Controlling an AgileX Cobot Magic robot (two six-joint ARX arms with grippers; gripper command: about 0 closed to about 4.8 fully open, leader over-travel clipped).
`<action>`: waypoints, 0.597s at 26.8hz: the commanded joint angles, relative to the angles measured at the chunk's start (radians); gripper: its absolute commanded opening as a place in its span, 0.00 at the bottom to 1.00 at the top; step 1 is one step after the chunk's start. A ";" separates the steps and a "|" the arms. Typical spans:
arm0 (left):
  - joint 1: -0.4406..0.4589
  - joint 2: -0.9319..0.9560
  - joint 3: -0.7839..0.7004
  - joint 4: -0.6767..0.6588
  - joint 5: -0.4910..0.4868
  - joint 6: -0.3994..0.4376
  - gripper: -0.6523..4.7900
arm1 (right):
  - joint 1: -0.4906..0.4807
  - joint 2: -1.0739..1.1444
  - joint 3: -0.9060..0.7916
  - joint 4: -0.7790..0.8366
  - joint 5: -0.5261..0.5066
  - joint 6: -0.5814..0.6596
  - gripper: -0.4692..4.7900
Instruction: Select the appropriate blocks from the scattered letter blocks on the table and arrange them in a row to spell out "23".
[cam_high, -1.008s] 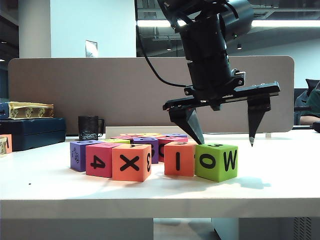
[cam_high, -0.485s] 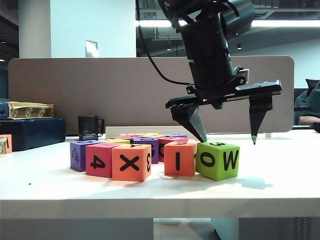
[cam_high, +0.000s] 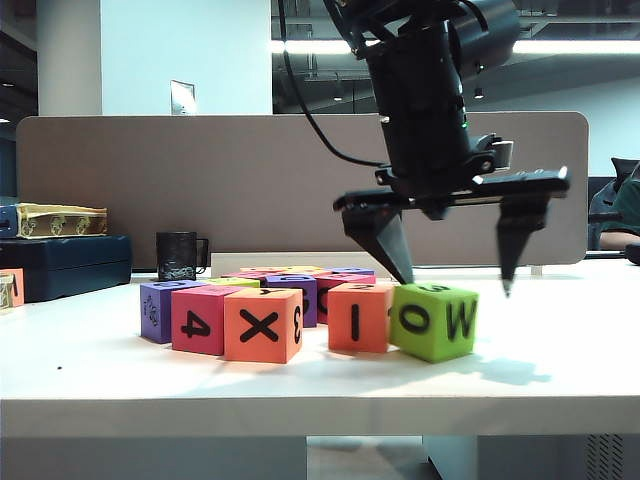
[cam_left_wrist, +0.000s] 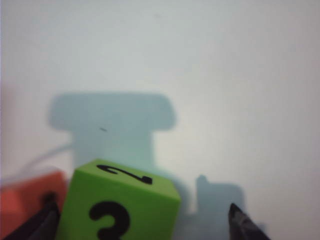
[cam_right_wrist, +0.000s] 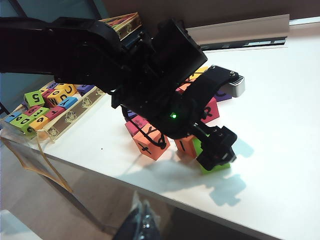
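- While the left gripper (cam_high: 455, 285) hangs above the right end of the block cluster, its jaws stand wide and hold nothing; one finger tip (cam_high: 402, 278) is at the left top edge of the green block (cam_high: 434, 321), the other hangs in the air to the right of it.
- Compared with a second ago, the gripper has turned a little at the wrist, so the finger bar now lies more level, and the green block has rotated slightly on the table (cam_high: 560, 370).
- In the left wrist view the green block (cam_left_wrist: 117, 207) sits close to one finger, not centred between the two, and it shows a "3" on its top face.
- I judge this block is the "3" for the task, and that the gripper is being lined up over it; the grasp is not yet made.
- Left of it stand the orange "I" block (cam_high: 357, 317), the orange "X" block (cam_high: 262, 325) and the pink "4" block (cam_high: 203, 320).
- The right gripper is shut and holds nothing.
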 joint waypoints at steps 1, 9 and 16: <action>-0.002 -0.008 0.004 0.001 -0.113 0.166 0.91 | -0.001 -0.011 0.003 0.009 0.001 -0.003 0.09; -0.001 -0.008 0.004 -0.002 -0.116 0.216 0.91 | -0.001 -0.011 0.003 0.009 0.001 -0.003 0.09; -0.014 -0.018 0.005 0.029 -0.037 0.206 0.90 | -0.001 -0.011 0.003 0.009 0.002 -0.003 0.09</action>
